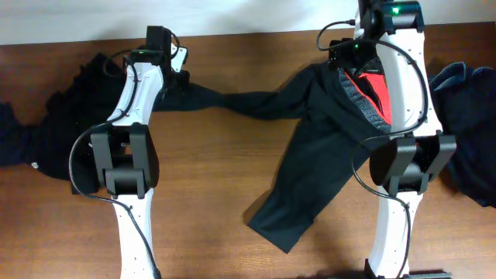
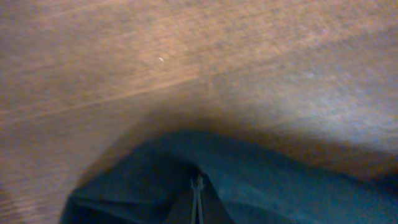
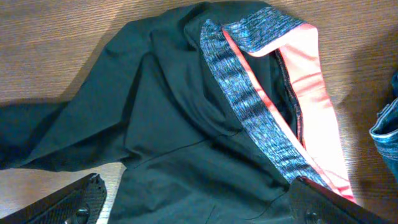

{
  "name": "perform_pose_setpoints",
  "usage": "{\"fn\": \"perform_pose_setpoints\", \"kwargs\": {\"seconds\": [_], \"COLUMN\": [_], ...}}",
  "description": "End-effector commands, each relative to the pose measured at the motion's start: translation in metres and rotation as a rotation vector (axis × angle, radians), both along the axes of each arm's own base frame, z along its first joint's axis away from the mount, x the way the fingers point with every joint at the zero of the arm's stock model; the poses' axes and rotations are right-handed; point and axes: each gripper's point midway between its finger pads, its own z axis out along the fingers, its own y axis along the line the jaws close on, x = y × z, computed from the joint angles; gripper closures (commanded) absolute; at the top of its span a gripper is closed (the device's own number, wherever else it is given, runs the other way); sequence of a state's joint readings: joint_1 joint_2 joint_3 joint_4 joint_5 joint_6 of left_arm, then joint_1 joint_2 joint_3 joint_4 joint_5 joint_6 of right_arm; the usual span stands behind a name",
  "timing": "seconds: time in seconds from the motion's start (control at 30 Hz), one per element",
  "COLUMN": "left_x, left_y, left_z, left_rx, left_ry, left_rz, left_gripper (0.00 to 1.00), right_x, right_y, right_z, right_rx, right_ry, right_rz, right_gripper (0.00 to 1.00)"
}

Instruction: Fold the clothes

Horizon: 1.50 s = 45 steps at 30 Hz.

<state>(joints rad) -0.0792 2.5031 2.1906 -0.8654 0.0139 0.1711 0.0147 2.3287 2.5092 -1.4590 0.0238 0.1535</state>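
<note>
The black trousers (image 1: pixel 310 147) lie spread across the table. One leg stretches left to my left gripper (image 1: pixel 175 80); the other runs toward the front edge. The speckled grey waistband (image 1: pixel 364 101) and red lining (image 1: pixel 376 84) lie open at the right. In the left wrist view my left gripper (image 2: pixel 198 202) is shut, with the end of the dark trouser leg (image 2: pixel 261 180) bunched around it, just above the wood. My right gripper (image 3: pixel 202 208) is open wide over the trousers (image 3: pixel 168 124) near the waistband (image 3: pixel 249 106) and holds nothing; overhead it sits at the back right (image 1: pixel 345 53).
A pile of dark garments (image 1: pixel 54 132) lies at the left edge behind the left arm. A navy garment (image 1: pixel 465 116) lies at the right edge, and its corner shows in the right wrist view (image 3: pixel 387 130). Bare brown table (image 1: pixel 209 178) lies between the arms.
</note>
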Motion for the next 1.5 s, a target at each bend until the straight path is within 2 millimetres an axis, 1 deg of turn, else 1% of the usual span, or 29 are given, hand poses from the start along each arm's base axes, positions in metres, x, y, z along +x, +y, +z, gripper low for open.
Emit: {"fn": "perform_pose_setpoints", "kwargs": {"seconds": [0.0, 0.1, 0.17, 0.47, 0.57, 0.67, 0.7, 0.77, 0.83, 0.87, 0.9, 0.97, 1.0, 1.13, 1.27, 1.37, 1.4, 1.47], "left_x": [0.007, 0.011, 0.011, -0.002, -0.004, -0.003, -0.002, -0.002, -0.002, -0.003, -0.003, -0.003, -0.003, -0.004, -0.004, -0.004, -0.004, -0.004], "left_y": [0.013, 0.018, 0.020, 0.021, 0.021, 0.021, 0.021, 0.021, 0.021, 0.021, 0.021, 0.021, 0.021, 0.021, 0.021, 0.021, 0.021, 0.021], "left_z": [-0.003, -0.006, -0.014, -0.074, -0.081, -0.080, -0.080, -0.080, -0.080, -0.080, -0.080, -0.080, -0.080, -0.081, -0.081, -0.081, -0.081, -0.081], "left_rx": [0.057, 0.071, 0.076, 0.084, 0.085, 0.085, 0.085, 0.084, 0.084, 0.084, 0.084, 0.084, 0.084, 0.084, 0.084, 0.084, 0.084, 0.083], "left_ry": [-0.024, -0.035, -0.029, 0.074, 0.086, 0.082, 0.080, 0.079, 0.080, 0.081, 0.081, 0.081, 0.081, 0.086, 0.086, 0.086, 0.086, 0.086], "left_rz": [0.028, 0.038, 0.042, 0.039, 0.038, 0.038, 0.039, 0.039, 0.039, 0.039, 0.039, 0.039, 0.039, 0.039, 0.039, 0.039, 0.038, 0.042], "left_gripper": [0.99, 0.99, 0.99, 0.99, 0.99, 0.99, 0.99, 0.99, 0.99, 0.99, 0.99, 0.99, 0.99, 0.99, 0.99, 1.00, 0.99, 0.99], "right_x": [-0.002, -0.002, -0.002, -0.002, -0.001, 0.004, 0.007, 0.012, 0.017, 0.018, 0.019, 0.022, 0.024, 0.034, 0.046, 0.055, 0.058, 0.065], "right_y": [0.004, 0.004, 0.004, 0.003, 0.003, 0.003, 0.004, 0.004, 0.004, 0.004, 0.004, 0.003, 0.002, -0.005, -0.007, -0.003, -0.001, 0.003], "right_z": [0.006, 0.006, 0.006, 0.006, 0.006, 0.003, 0.001, -0.009, -0.023, -0.032, -0.039, -0.057, -0.066, -0.091, -0.104, -0.108, -0.109, -0.110], "right_rx": [0.005, 0.005, 0.005, 0.005, 0.005, 0.005, 0.005, 0.006, 0.005, 0.004, 0.003, -0.003, -0.004, -0.002, 0.008, 0.021, 0.029, 0.050], "right_ry": [-0.008, -0.009, -0.008, -0.011, -0.014, -0.027, -0.033, -0.040, -0.037, -0.031, -0.029, -0.026, -0.029, -0.064, -0.117, -0.162, -0.175, -0.202], "right_rz": [0.008, 0.008, 0.008, 0.006, 0.007, 0.007, 0.008, 0.008, 0.013, 0.015, 0.020, 0.032, 0.030, 0.015, 0.028, 0.056, 0.069, 0.078], "right_gripper": [0.01, 0.01, 0.01, 0.01, 0.01, 0.01, 0.00, 0.04, 0.15, 0.18, 0.19, 0.16, 0.11, 0.04, 0.04, 0.05, 0.07, 0.15]}}
